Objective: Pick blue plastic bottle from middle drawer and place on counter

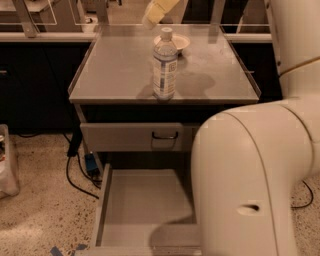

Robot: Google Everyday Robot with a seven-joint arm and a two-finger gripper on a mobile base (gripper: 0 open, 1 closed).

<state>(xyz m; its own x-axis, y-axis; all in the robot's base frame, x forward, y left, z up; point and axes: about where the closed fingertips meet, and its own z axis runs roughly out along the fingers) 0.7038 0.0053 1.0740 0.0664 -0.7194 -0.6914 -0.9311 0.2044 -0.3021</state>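
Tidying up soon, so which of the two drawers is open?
The lower one, the middle drawer, pulled out toward the camera; the handled drawer above it is shut. The gripper is up over the counter's far side.

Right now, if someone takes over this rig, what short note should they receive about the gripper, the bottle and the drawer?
Gripper: at the top edge of the view, over the back of the counter, apart from the blue plastic bottle.
Bottle: upright on the counter, in front of a white bowl.
Middle drawer: open, visible floor bare.
Done: pick and place. Left: nothing that I can see.
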